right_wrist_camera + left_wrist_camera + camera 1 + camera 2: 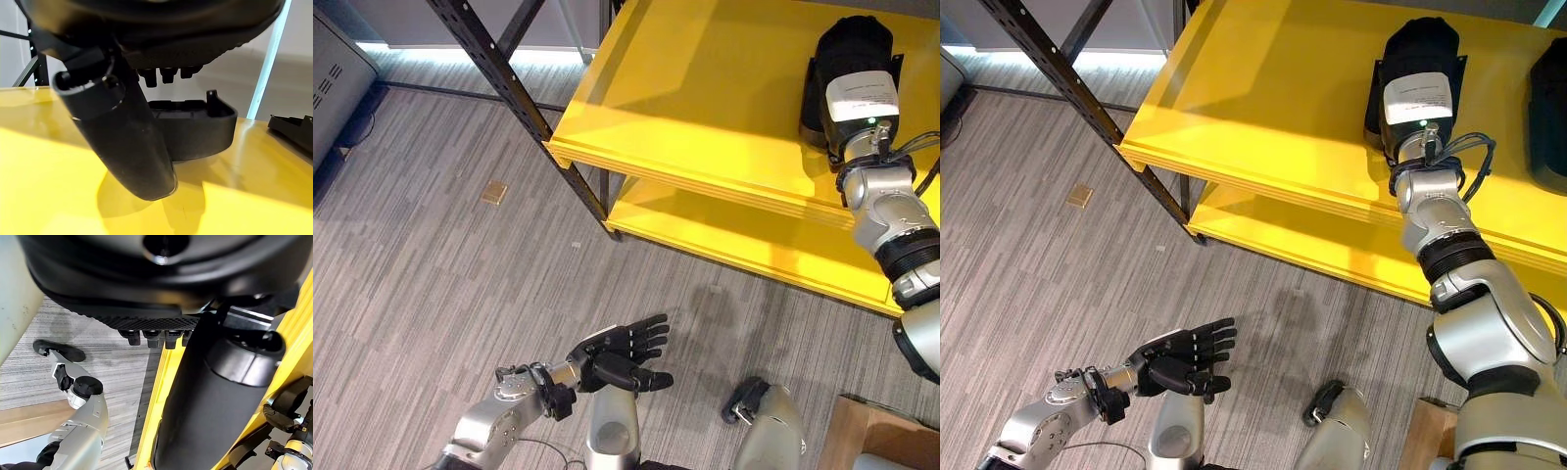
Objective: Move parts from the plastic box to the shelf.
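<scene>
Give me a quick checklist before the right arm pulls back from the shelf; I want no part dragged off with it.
1. Black part resting on the yellow shelf: ok, it sits flat on the top board.
2. Right hand free of the part: cannot tell, its fingers hang just above the part and contact is unclear.
3. Part away from the shelf's front edge: ok, it lies well back.
4. Room beside it: ok, a second black part lies apart to the right.
5. Left hand out of the way: ok, open, low over the floor.
</scene>
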Available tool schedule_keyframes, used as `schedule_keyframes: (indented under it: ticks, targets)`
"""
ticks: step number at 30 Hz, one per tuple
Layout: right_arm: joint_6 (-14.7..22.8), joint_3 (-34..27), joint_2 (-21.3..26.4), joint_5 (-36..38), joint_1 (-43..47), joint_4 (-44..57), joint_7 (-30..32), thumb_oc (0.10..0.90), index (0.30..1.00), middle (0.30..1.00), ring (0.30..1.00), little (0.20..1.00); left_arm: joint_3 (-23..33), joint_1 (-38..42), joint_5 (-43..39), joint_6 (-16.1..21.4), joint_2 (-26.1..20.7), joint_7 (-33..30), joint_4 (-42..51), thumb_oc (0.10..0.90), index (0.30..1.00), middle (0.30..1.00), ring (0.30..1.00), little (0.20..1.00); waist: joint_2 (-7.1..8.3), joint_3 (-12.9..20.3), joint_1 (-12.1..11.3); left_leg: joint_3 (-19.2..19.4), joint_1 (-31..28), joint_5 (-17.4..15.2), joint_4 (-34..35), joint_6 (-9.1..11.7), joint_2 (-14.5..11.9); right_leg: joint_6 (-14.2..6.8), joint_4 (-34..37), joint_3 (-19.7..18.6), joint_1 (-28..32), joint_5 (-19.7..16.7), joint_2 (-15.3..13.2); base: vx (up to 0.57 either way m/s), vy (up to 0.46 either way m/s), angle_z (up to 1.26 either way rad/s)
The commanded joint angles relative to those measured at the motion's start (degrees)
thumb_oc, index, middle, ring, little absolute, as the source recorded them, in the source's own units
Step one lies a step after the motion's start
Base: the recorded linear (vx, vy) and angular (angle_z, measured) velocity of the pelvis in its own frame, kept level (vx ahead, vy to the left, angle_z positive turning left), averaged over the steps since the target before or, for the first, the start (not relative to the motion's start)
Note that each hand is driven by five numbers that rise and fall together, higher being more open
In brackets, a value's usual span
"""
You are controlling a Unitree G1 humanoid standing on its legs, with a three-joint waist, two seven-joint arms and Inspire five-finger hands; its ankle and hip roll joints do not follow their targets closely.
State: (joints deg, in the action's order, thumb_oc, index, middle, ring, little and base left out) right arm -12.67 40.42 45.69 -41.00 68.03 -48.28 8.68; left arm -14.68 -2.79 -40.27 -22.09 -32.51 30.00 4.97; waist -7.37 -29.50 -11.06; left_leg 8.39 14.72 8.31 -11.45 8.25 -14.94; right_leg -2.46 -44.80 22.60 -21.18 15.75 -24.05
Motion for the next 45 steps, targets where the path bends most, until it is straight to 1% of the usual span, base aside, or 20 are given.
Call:
schedule_keyframes:
  ticks: [1, 3, 6, 8, 10, 13, 14, 16, 17, 18, 20, 23, 27, 30, 36, 42, 43, 44, 45]
  targets:
    - [0.35, 0.93, 2.16, 0.38, 8.07, 3.72, 0.09, 0.9, 1.0, 1.0, 1.0, 1.0, 0.47, 0.94, -4.11, 2.86, -1.06, 5.02, 6.22, 0.9, 1.0, 1.0, 1.0, 1.0, 0.81, 0.8, -1.19, 4.07, -0.96, -9.88, -5.03, -3.05, 0.02, -0.58, 3.46, -1.95, 1.8, 1.14, 5.01, -0.04, 0.012, -0.01]
    - [2.03, 0.48, 1.86, -0.1, 7.31, 5.23, -0.46, 0.9, 1.0, 1.0, 1.0, 1.0, 0.19, 1.37, -3.9, 2.59, -1.25, 5.77, 6.58, 0.9, 1.0, 1.0, 1.0, 1.0, 0.85, 0.68, -0.87, 4.07, -0.94, -10.0, -5.13, -3.13, 0.11, -0.59, 3.63, -2.21, 1.78, 1.05, 5.19, -0.04, 0.02, -0.03]
    - [3.14, 0.28, 2.09, -0.89, 5.98, 7.88, -0.96, 0.9, 1.0, 1.0, 1.0, 1.0, -0.08, 1.59, -3.79, 1.88, -1.46, 5.98, 7.23, 0.9, 1.0, 1.0, 1.0, 1.0, 0.94, 0.73, -0.53, 4.16, -1.12, -10.17, -5.13, -3.26, 0.28, -0.67, 4.16, -2.44, 2.13, 0.88, 5.46, -0.02, 0.013, -0.04]
    - [3.07, 0.37, 2.05, -0.33, 5.43, 8.62, -0.9, 0.9, 1.0, 1.0, 1.0, 1.0, -0.31, 1.79, -3.91, 1.91, -1.41, 5.58, 7.27, 0.9, 1.0, 1.0, 1.0, 1.0, 0.95, 0.78, -0.38, 4.23, -1.2, -10.23, -5.14, -3.33, 0.33, -0.7, 4.34, -2.57, 2.2, 0.79, 5.56, -0.01, 0.006, -0.02]
    - [2.52, 0.52, 1.78, -1.04, 4.67, 9.37, -0.12, 0.9, 1.0, 1.0, 1.0, 1.0, -0.48, 1.99, -4.19, 2.12, -1.33, 5.36, 7.12, 0.9, 1.0, 1.0, 1.0, 1.0, 0.96, 0.91, -0.23, 4.32, -1.43, -10.32, -5.1, -3.44, 0.39, -0.69, 4.76, -2.68, 2.51, 0.63, 5.72, -0.03, 0.023, -0.03]
    - [-2.05, 0.17, 1.64, -4.96, 4.01, 10.09, 4.08, 0.9, 1.0, 1.0, 1.0, 1.0, -0.93, 2.27, -4.23, 4.5, -1.38, 4.31, 6.95, 0.9, 1.0, 1.0, 1.0, 1.0, 0.86, 1.09, 0.09, 4.52, -1.7, -10.37, -5.02, -3.51, 0.38, -0.73, 5.42, -2.93, 2.92, 0.38, 5.97, -0.01, 0.01, -0.01]
    - [-4.02, -1.16, 1.56, -7.12, 3.5, 9.52, 6.86, 0.9, 1.0, 1.0, 1.0, 1.0, -0.86, 2.18, -4.93, 4.91, -1.64, 3.06, 7.31, 0.9, 1.0, 1.0, 1.0, 1.0, 0.76, 1.21, 0.19, 4.43, -1.73, -10.37, -5.02, -3.52, 0.37, -0.86, 5.52, -3.08, 3.0, 0.35, 6.0, -0.02, 0.032, -0.04]
    - [-3.29, -2.53, 1.53, -8.47, 2.88, 8.76, 8.51, 0.9, 1.0, 1.0, 1.0, 1.0, -0.61, 2.11, -4.67, 5.01, -1.75, 2.64, 7.34, 0.9, 1.0, 1.0, 1.0, 1.0, 0.75, 1.38, 0.24, 4.39, -1.84, -10.39, -4.93, -3.53, 0.41, -0.94, 5.72, -3.14, 3.14, 0.29, 6.05, -0.01, 0.022, -0.04]
    - [-2.35, -3.87, 1.26, -9.6, 2.33, 7.87, 10.65, 0.9, 1.0, 1.0, 1.0, 1.0, -0.59, 2.46, -4.54, 4.53, -1.55, 2.58, 7.05, 0.9, 1.0, 1.0, 1.0, 1.0, 0.73, 1.61, 0.25, 4.38, -1.92, -10.39, -4.75, -3.52, 0.44, -0.96, 6.17, -3.15, 3.38, 0.21, 6.19, 0.0, 0.0, 0.0]
    - [-2.21, -4.5, 1.29, -9.39, 1.87, 8.09, 11.56, 0.9, 1.0, 1.0, 1.0, 1.0, -0.51, 2.62, -4.08, 3.96, -1.51, 2.83, 7.15, 0.9, 1.0, 1.0, 1.0, 1.0, 0.69, 1.72, 0.26, 4.28, -1.96, -10.41, -4.69, -3.51, 0.53, -1.02, 6.49, -3.18, 3.52, 0.07, 6.25, 0.0, 0.0, 0.0]
    - [-2.76, -4.99, 1.36, -10.35, 1.73, 8.56, 12.82, 0.9, 1.0, 1.0, 1.0, 1.0, -0.66, 2.54, -3.59, 3.61, -1.46, 3.09, 7.0, 0.9, 1.0, 1.0, 1.0, 1.0, 0.68, 1.88, 0.24, 4.15, -2.0, -10.39, -4.57, -3.53, 0.6, -1.02, 6.95, -3.27, 3.67, -0.08, 6.47, -0.01, -0.001, -0.02]
    - [-3.53, -5.17, 1.58, -9.17, 2.1, 8.54, 13.27, 0.9, 1.0, 1.0, 1.0, 1.0, -0.93, 2.38, -3.47, 3.78, -1.58, 3.78, 6.85, 0.9, 1.0, 1.0, 1.0, 1.0, 0.63, 2.07, 0.2, 4.06, -2.05, -10.36, -4.42, -3.45, 0.6, -0.99, 7.29, -3.34, 3.81, -0.13, 6.63, -0.01, 0.003, 0.0]
    - [-4.11, -5.28, 2.16, -11.61, 1.83, 8.75, 15.99, 0.9, 1.0, 1.0, 1.0, 1.0, -1.35, 2.1, -3.53, 5.17, -1.48, 4.01, 6.45, 0.9, 1.0, 1.0, 1.0, 1.0, 0.69, 2.54, 0.22, 3.95, -2.45, -10.25, -3.96, -3.4, 0.76, -0.98, 8.06, -3.34, 4.4, -0.31, 6.92, 0.0, 0.0, 0.0]
    - [-5.32, -5.45, 2.95, -11.24, 2.04, 9.01, 15.04, 0.9, 1.0, 1.0, 1.0, 1.0, -1.24, 1.67, -3.22, 5.15, -1.96, 4.0, 6.63, 0.9, 1.0, 1.0, 1.0, 1.0, 0.78, 2.88, 0.23, 3.87, -2.6, -10.19, -3.83, -3.31, 0.72, -1.01, 8.4, -3.31, 4.65, -0.36, 7.09, 0.0, 0.0, 0.0]
    - [-5.95, -5.15, 3.63, -10.24, 3.33, 6.86, 15.6, 0.9, 1.0, 1.0, 1.0, 1.0, -1.43, 1.39, -2.59, 4.79, -2.16, 4.71, 6.34, 0.9, 1.0, 1.0, 1.0, 1.0, 0.84, 3.55, 0.03, 3.69, -3.11, -9.97, -3.3, -3.01, 0.56, -0.88, 9.41, -3.16, 5.36, -0.55, 7.43, 0.0, 0.0, 0.0]
    - [-4.61, -4.82, 3.86, -8.6, 4.94, 4.07, 16.84, 0.9, 1.0, 1.0, 1.0, 1.0, -1.93, 0.9, -2.33, 5.33, -2.21, 4.77, 6.22, 0.9, 1.0, 1.0, 1.0, 1.0, 0.69, 3.89, -0.19, 3.63, -3.46, -9.89, -2.96, -2.92, 0.59, -0.66, 9.44, -3.0, 5.65, -0.31, 7.52, 0.0, 0.0, 0.0]
    - [-3.56, -4.88, 3.8, -7.35, 5.0, 3.76, 17.76, 0.9, 1.0, 1.0, 1.0, 1.0, -1.91, 0.62, -2.38, 5.38, -2.16, 4.89, 6.42, 0.9, 1.0, 1.0, 1.0, 1.0, 0.65, 3.91, -0.25, 3.6, -3.51, -9.84, -2.9, -2.91, 0.58, -0.59, 9.4, -3.02, 5.69, -0.27, 7.53, 0.0, 0.0, 0.0]
    - [-3.52, -4.85, 3.8, -6.99, 5.01, 3.78, 17.94, 0.9, 1.0, 1.0, 1.0, 1.0, -1.89, 0.56, -2.32, 5.43, -2.12, 4.92, 6.43, 0.9, 1.0, 1.0, 1.0, 1.0, 0.64, 3.91, -0.25, 3.61, -3.52, -9.84, -2.9, -2.93, 0.58, -0.57, 9.4, -3.03, 5.68, -0.27, 7.53, 0.0, 0.0, 0.0]
    - [-2.42, -5.72, 3.79, -3.27, 4.5, 5.36, 20.52, 0.9, 1.0, 1.0, 1.0, 1.0, -1.82, 0.17, -2.31, 5.72, -2.06, 5.06, 6.53, 0.9, 1.0, 1.0, 1.0, 1.0, 0.66, 3.97, 0.03, 3.78, -3.79, -9.77, -2.64, -2.93, 0.54, -0.59, 9.48, -3.18, 5.72, -0.29, 7.62, 0.01, 0.048, -0.01]
